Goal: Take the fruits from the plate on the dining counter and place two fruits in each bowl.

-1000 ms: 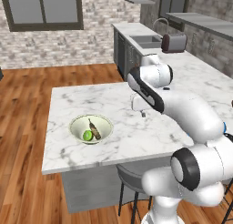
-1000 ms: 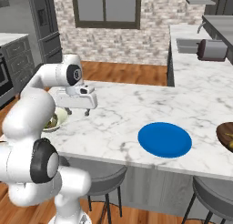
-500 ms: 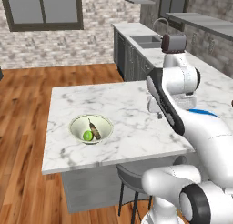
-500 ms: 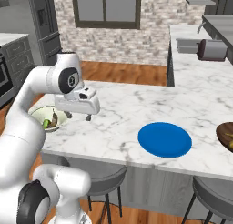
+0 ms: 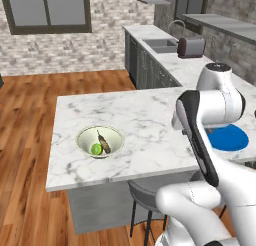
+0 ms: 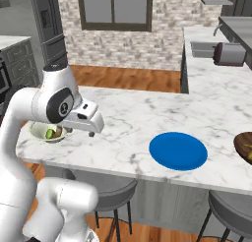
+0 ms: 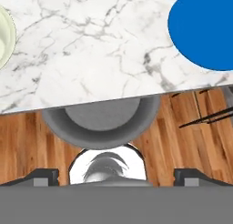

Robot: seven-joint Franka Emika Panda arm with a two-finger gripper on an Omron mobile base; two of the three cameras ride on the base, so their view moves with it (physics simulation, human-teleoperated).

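Gripper (image 7: 116, 175) with its two dark fingertips (image 7: 44, 176) spread to full width, nothing between them, held above the near edge of the dining counter (image 6: 142, 113) over a grey bar stool (image 7: 101, 120). Blue plate (image 6: 178, 150) bare on the marble, to the gripper's right. Cream bowl (image 5: 100, 141) well apart on the left, containing a green lime (image 5: 96, 149) and a small brown bottle (image 5: 103, 141). A dark bowl (image 6: 244, 145) sits at the counter's far right edge

Brick wall (image 5: 115, 35) with window (image 5: 47, 10), wood floor (image 5: 25, 140), perhaps a toaster (image 5: 191, 46).
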